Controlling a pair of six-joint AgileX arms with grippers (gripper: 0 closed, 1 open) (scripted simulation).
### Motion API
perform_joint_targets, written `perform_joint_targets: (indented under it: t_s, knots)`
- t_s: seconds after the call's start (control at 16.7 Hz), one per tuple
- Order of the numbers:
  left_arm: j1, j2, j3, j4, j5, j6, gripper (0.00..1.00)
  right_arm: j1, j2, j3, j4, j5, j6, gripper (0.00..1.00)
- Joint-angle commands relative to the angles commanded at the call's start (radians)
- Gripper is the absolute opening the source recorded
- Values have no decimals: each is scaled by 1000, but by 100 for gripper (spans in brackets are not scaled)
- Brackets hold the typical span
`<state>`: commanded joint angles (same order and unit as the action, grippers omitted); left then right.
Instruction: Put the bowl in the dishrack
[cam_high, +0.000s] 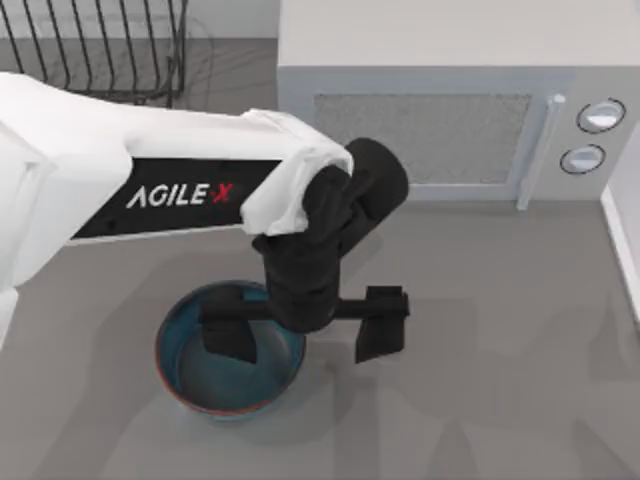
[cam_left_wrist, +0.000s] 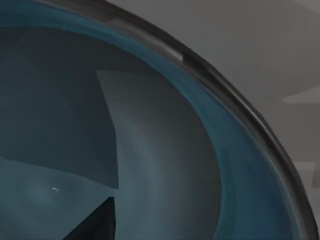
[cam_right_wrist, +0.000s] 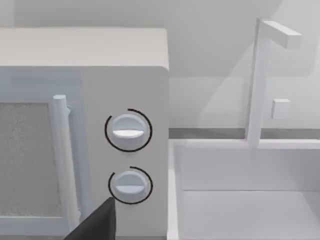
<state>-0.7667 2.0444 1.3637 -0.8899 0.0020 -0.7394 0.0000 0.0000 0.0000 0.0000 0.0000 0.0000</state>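
Observation:
The teal-blue bowl with a reddish-brown rim stands on the grey table at the front left. My left gripper hangs over it, open wide. One finger reaches down inside the bowl, while the other stands outside its right wall, so the rim lies between them. In the left wrist view the bowl's inside is very close, with a dark fingertip at the frame edge. The dark wire dishrack sits at the back left corner. A dark tip of my right gripper shows in the right wrist view.
A white microwave with two knobs stands at the back, middle to right. A white sink basin with a faucet lies to its right. Open grey tabletop lies right of the bowl.

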Motion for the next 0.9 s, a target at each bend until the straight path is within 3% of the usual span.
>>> perform_joint_targets:
  t_s: [0.78,0.9]
  knots:
    - [0,0,0,0,0,0,2,0,0,0,0,0,0,100]
    - [0,0,0,0,0,0,0,0,0,0,0,0,0,100]
